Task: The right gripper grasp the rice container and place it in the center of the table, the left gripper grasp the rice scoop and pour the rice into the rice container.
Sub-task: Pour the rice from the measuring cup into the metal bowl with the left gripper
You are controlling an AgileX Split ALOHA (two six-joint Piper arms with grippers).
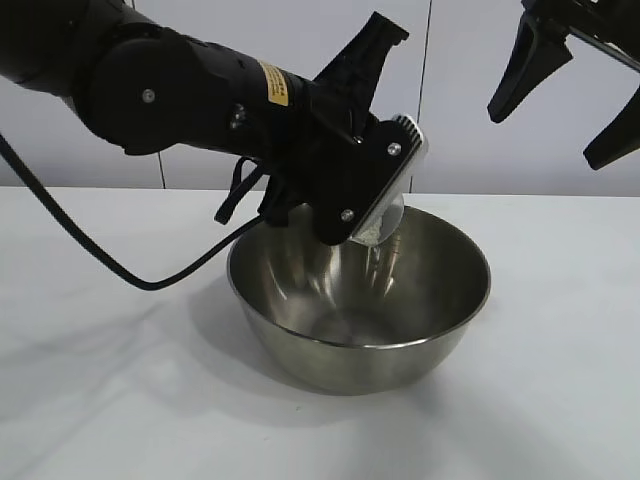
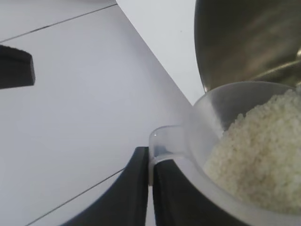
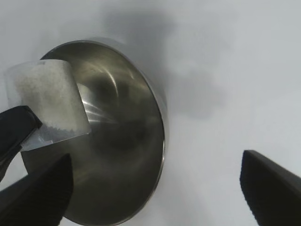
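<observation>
Exterior camera faces arms, level, near; both wrist cameras – close – share the rice container (image 1: pixel 360 300).

Pale panelled wall (image 1: pixel 470 90) with thin vertical seams behind white tabletop.

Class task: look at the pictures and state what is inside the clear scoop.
White rice fills the scoop, which the left end effector holds tilted over the steel bowl. The heap hides the scoop's bottom.

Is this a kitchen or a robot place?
Probably a robot test lab, not a kitchen. Two black robot arms work over a bare white table with plain pale walls behind. The only kitchen things are a steel bowl and a plastic cup of rice.
</observation>
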